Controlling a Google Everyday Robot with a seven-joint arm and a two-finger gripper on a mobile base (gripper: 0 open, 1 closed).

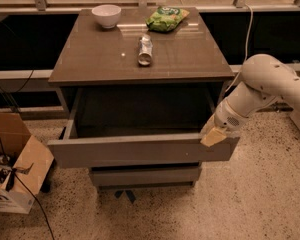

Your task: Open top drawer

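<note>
The top drawer (140, 151) of the grey-brown cabinet stands pulled well out, its wide plain front panel toward me and its deep box dark and open above. A shorter drawer front (145, 175) shows below it, pushed in. My gripper (213, 135) is at the right end of the top drawer's front panel, its tan fingertip (212, 137) against the panel's top edge. The white arm (270, 86) reaches in from the right.
On the cabinet top (90, 59) sit a white bowl (106, 15), a green snack bag (166, 19) and a can (145, 50) lying on its side. An open cardboard box (15, 169) with cables stands on the floor at the left. A low dark wall runs behind.
</note>
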